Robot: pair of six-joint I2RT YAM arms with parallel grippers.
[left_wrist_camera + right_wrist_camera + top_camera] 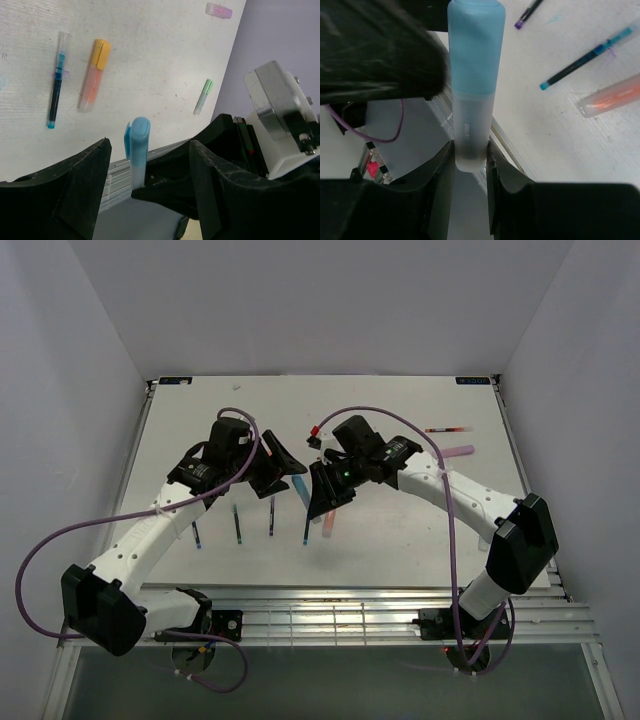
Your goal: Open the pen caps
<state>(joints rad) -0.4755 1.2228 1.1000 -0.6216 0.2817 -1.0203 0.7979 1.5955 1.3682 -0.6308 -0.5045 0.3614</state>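
My right gripper (470,150) is shut on the frosted barrel of a blue highlighter (469,131) and holds it above the table. Its blue pen cap (475,46) is on the barrel. My left gripper (148,150) is open, with the blue cap (137,141) between its fingers and a gap on each side. In the top view both grippers, left (283,468) and right (320,495), meet at the highlighter (299,484) over the table's middle. An orange-capped highlighter (101,53) lies on the table.
A teal thin pen (57,82), a green pen (203,96) and a purple highlighter (219,10) lie on the white table (400,530). Several thin pens (237,523) lie below the grippers. A dark thin pen (447,428) lies at the back right.
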